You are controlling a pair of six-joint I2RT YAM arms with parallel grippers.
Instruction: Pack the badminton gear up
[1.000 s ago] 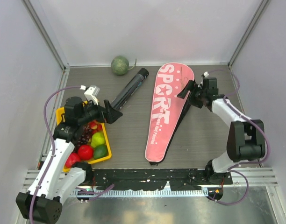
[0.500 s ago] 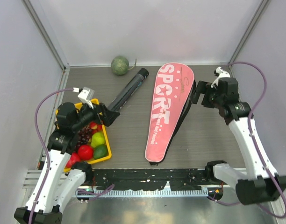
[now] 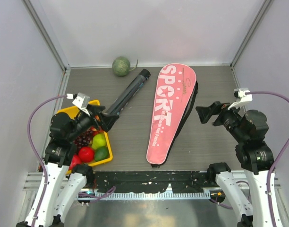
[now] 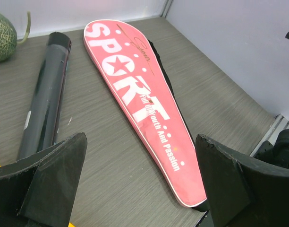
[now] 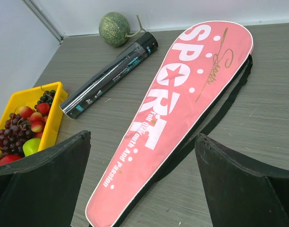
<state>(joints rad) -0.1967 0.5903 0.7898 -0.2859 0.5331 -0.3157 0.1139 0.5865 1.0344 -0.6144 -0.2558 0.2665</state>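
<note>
Hovering off pink bag (image 3: 170, 111) and black tube (image 3: 130, 91), jaws both wide, empty. Seemingly near finish; next, probably gripping tube mid-length for stowing.

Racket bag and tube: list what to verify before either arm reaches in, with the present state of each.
1. Left gripper open, holding nothing: ok.
2. Right gripper open, holding nothing: ok.
3. Pink bag lies flat, touched by neither arm: ok.
4. Black tube lies apart from the bag: ok.
5. Rackets and shuttlecocks located: cannot tell, none in view.
6. Bag fully closed: cannot tell.
</note>
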